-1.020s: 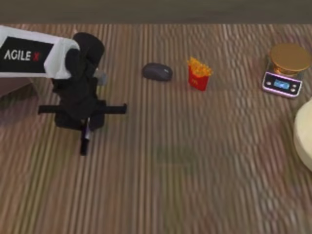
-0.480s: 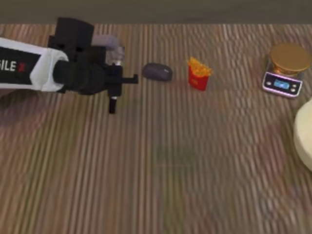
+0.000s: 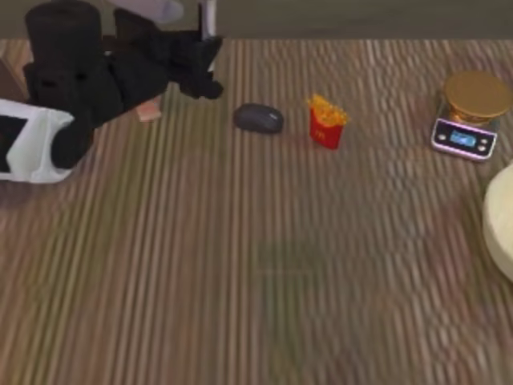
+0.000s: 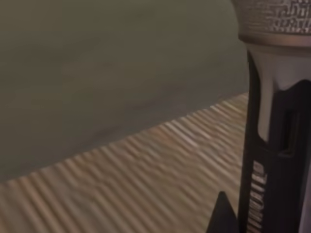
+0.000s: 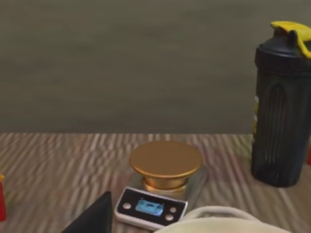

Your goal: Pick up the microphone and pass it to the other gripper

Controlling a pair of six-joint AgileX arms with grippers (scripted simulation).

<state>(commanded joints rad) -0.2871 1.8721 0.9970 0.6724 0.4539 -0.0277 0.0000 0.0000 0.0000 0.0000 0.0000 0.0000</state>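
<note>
From above, my left arm reaches along the far edge of the surface (image 3: pixel 264 265) near its far left corner, and the left tool (image 3: pixel 199 60) sits raised there, clamped on the microphone (image 3: pixel 207 18). Only a pale sliver of the microphone pokes past the far edge beside the dark fingers, so its pose is hard to read from this view. A dark grey mouse (image 3: pixel 258 118) lies just to the right of the tool, with a red fries box (image 3: pixel 326 122) near it further right. A kitchen scale (image 3: pixel 467 111) with a gold platter stands by the far right corner, and a cream rounded object (image 3: pixel 501 228) juts in at the right edge.

From the left wrist, the microphone (image 4: pixel 277 145) fills the frame close up, silver mesh head above its black body, held off the striped wood.

From the right wrist, the scale (image 5: pixel 163 187) stands ahead, a black shaker bottle (image 5: pixel 282 104) with a yellow lid is beside it, and one dark fingertip of the right tool shows; whether that tool is spread or closed I cannot tell.
</note>
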